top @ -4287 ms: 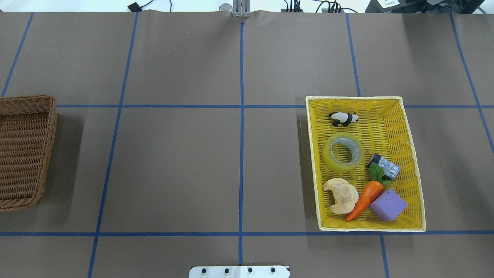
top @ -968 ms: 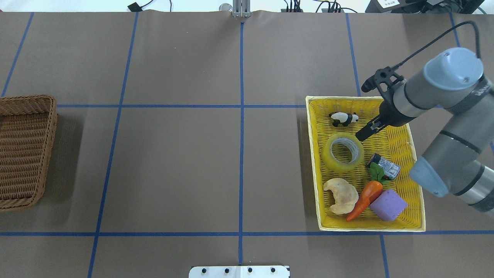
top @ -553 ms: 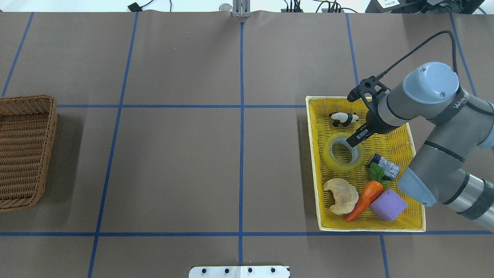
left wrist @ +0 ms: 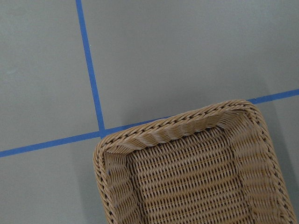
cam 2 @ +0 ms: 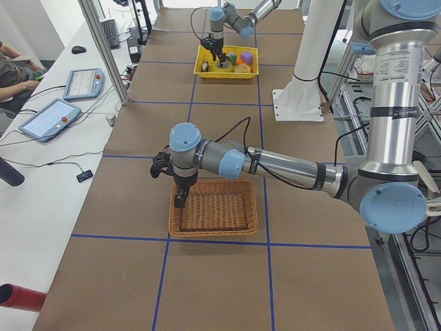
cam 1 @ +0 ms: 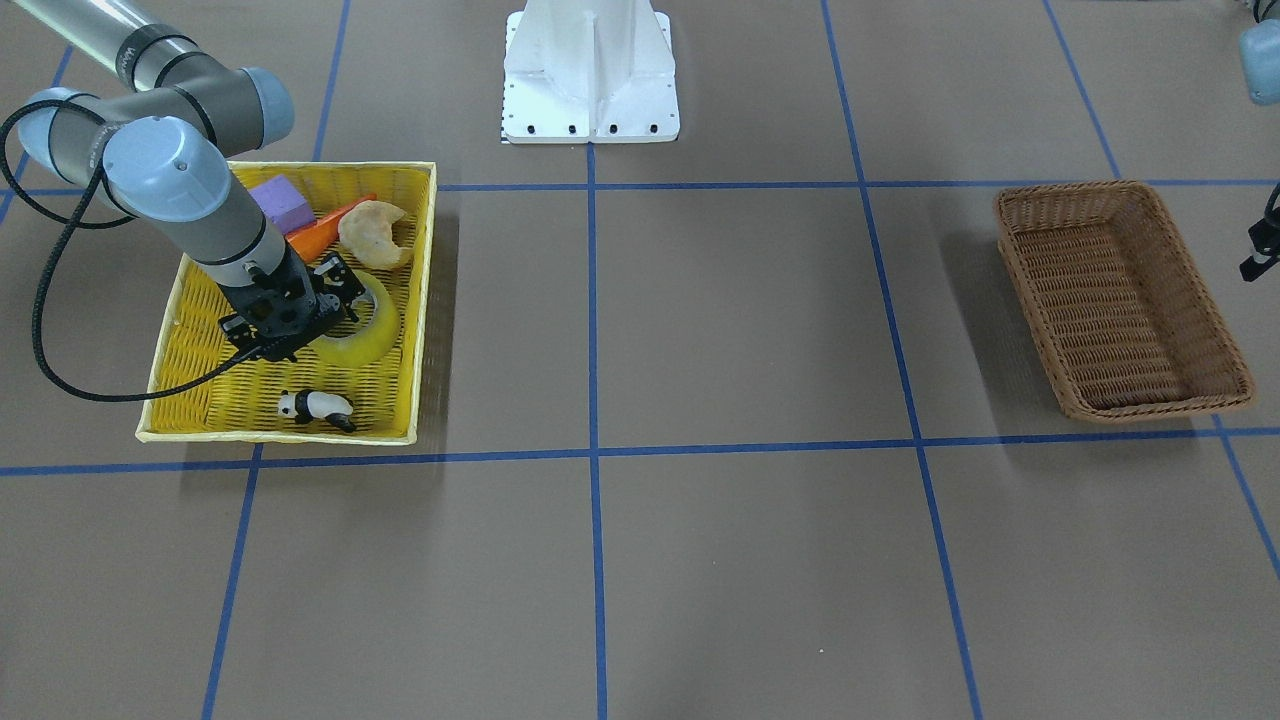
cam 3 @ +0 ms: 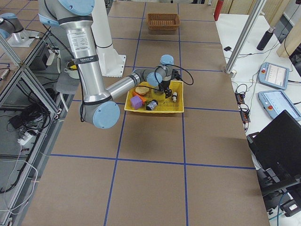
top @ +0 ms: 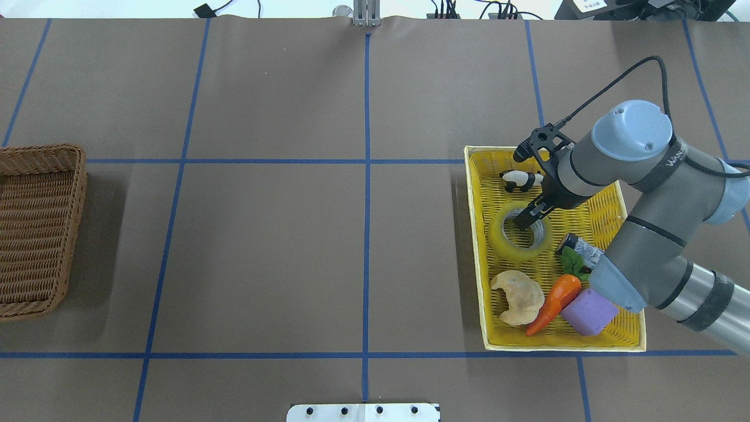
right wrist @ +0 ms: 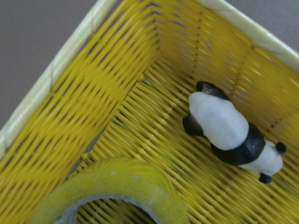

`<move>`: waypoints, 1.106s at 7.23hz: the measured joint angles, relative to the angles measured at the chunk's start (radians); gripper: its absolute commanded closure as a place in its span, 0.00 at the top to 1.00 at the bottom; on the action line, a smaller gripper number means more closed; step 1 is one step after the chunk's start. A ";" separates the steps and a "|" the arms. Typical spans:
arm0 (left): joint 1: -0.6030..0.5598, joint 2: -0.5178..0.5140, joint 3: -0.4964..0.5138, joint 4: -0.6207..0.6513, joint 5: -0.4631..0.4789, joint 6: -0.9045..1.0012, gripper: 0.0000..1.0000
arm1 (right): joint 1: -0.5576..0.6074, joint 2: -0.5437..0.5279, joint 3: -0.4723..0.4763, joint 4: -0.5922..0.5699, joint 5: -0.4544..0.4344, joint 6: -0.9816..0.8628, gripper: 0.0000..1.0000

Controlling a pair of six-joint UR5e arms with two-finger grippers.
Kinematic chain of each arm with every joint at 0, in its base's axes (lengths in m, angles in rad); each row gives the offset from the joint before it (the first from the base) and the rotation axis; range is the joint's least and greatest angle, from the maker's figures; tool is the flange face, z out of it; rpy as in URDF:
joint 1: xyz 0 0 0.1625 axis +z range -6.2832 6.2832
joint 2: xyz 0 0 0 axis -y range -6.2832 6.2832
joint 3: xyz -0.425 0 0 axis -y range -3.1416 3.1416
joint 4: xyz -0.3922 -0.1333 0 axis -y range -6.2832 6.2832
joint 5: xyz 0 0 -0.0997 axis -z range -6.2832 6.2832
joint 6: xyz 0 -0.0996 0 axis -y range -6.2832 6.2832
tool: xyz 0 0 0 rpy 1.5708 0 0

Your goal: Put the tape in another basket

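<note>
The tape, a translucent yellow roll with a grey core, lies flat in the yellow tray; it also shows in the front view and at the bottom of the right wrist view. My right gripper points down at the roll's far rim and hole, and looks open. The brown wicker basket stands empty at the table's far left. My left gripper hovers over the basket's corner; I cannot tell if it is open or shut.
The tray also holds a panda figure just beyond the tape, a grey can, a carrot, a croissant and a purple block. The robot's base stands between tray and basket.
My right arm came into view and its gripper moved left and down, from the tray's far right side to over the tape's hole. The tape has not moved.
</note>
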 measured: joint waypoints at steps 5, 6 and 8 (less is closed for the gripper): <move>0.001 -0.002 -0.002 -0.001 0.000 -0.007 0.98 | 0.057 -0.015 0.010 0.000 0.096 0.059 0.00; 0.001 -0.002 -0.003 -0.001 0.000 -0.007 0.98 | 0.088 -0.013 0.024 0.000 0.135 0.119 0.00; 0.001 -0.004 -0.006 -0.001 -0.001 -0.015 0.98 | 0.190 -0.010 0.035 0.001 0.287 0.197 0.00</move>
